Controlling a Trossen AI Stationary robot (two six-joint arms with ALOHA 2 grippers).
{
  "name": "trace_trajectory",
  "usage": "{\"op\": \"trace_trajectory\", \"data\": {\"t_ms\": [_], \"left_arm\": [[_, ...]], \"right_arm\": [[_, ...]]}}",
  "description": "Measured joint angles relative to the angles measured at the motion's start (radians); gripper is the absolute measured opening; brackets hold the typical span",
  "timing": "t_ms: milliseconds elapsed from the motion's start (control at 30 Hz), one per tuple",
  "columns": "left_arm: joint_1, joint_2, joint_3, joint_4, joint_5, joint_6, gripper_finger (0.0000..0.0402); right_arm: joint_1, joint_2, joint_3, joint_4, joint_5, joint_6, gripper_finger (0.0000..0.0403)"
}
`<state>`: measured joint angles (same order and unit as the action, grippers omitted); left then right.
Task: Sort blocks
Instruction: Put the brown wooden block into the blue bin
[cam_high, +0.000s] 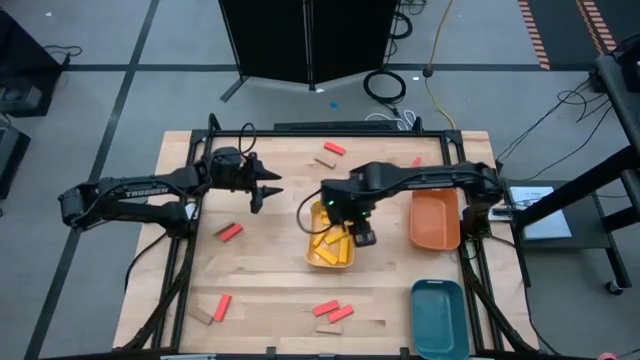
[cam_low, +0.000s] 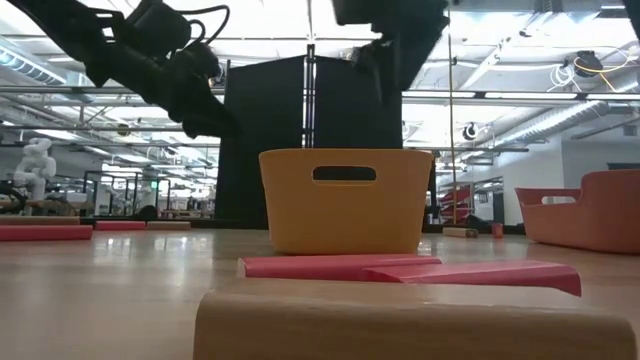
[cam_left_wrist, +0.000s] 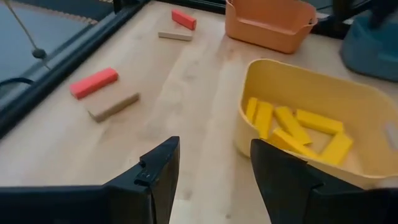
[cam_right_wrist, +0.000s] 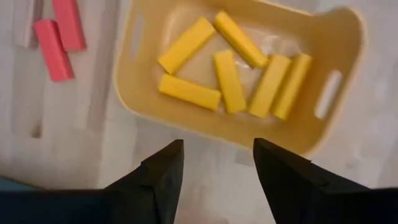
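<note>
A: State the left side of the tabletop (cam_high: 270, 290).
B: The left gripper (cam_high: 266, 190) hangs above the bare wood left of centre, jaws spread, nothing between them. A red block (cam_high: 229, 232) lies nearer the left edge; a red block and a tan block (cam_high: 212, 309) lie by the front-left corner.

A: And the centre?
B: The yellow tray (cam_high: 318, 255) stands at mid-table and holds six yellow blocks (cam_right_wrist: 230, 79). The right gripper (cam_high: 362, 235) hovers over the tray's right rim, jaws spread and empty. Two red blocks (cam_high: 333, 309) and a tan one lie near the front edge; a red and a tan block (cam_high: 329, 154) lie near the back edge.

A: The right side?
B: The orange tray (cam_high: 435, 222) stands by the right edge, and the teal tray (cam_high: 440, 318) at the front-right corner.
</note>
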<state>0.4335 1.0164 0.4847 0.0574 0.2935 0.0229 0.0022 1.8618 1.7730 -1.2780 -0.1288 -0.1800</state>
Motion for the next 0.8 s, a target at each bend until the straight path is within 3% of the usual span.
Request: {"op": "trace_trajectory", "data": {"t_ms": [133,300,467,633,800], "left_arm": [[-0.034,0.000,0.000,-0.032,0.000,-0.075,0.0193],[-0.087,0.000,0.001,-0.176,-0.004,-0.189,0.0193],[-0.141,0.000,0.001,-0.379,-0.148,-0.358,0.0193],[-0.190,0.000,0.050,-0.669,-0.175,-0.568,0.0193],[-0.255,0.000,0.231,-1.001,-0.247,-0.681,0.0193]], "right_arm": [[-0.038,-0.158,-0.194,0.153,0.003,-0.023,0.0179],[-0.085,-0.384,-0.505,0.517,0.003,0.012,0.0174],[-0.103,-0.540,-0.752,0.941,0.003,-0.026,0.0173],[-0.127,-0.609,-0.886,1.197,0.001,-0.166,0.0173],[-0.155,-0.622,-0.902,1.187,0.003,-0.179,0.0173]]}}
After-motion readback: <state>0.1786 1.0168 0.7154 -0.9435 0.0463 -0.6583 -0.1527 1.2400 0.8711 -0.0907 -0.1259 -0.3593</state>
